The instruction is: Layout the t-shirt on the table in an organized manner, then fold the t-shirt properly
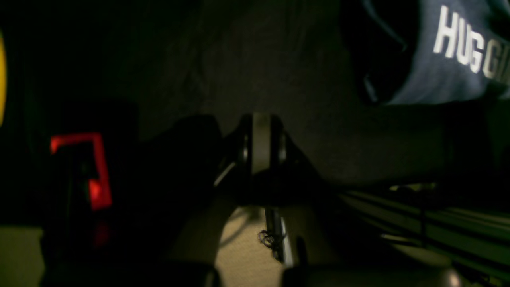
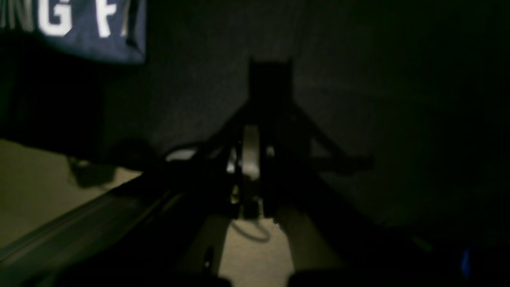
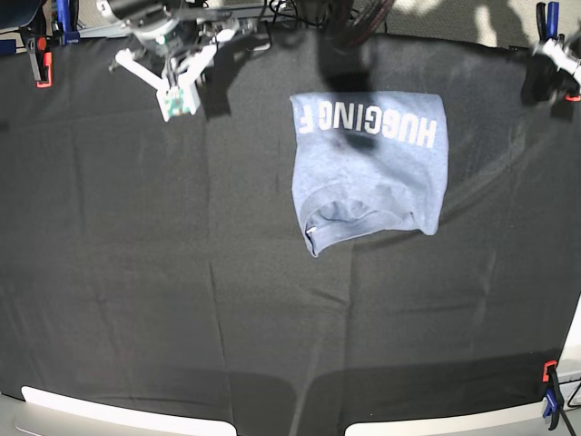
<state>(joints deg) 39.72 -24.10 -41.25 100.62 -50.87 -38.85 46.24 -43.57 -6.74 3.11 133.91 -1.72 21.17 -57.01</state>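
The t-shirt (image 3: 368, 163) lies in a folded rectangle on the table (image 3: 182, 272), right of centre toward the far edge, lettering along its far side and collar on its near side. Only a corner of the t-shirt (image 1: 450, 59) shows at the upper right of the left wrist view. In the right wrist view the t-shirt (image 2: 79, 32) is at the upper left. My right gripper (image 3: 178, 102) hangs over the far left of the table, shut and empty, well apart from the shirt. My left gripper (image 1: 261, 143) is shut on nothing, near the table's far right edge.
A red clamp (image 1: 93, 171) sits right of the left gripper. Red (image 3: 38, 64) and blue (image 3: 64, 18) clamps grip the far left corner, and another clamp (image 3: 550, 400) the near right corner. The left arm (image 3: 556, 54) sits at the far right corner.
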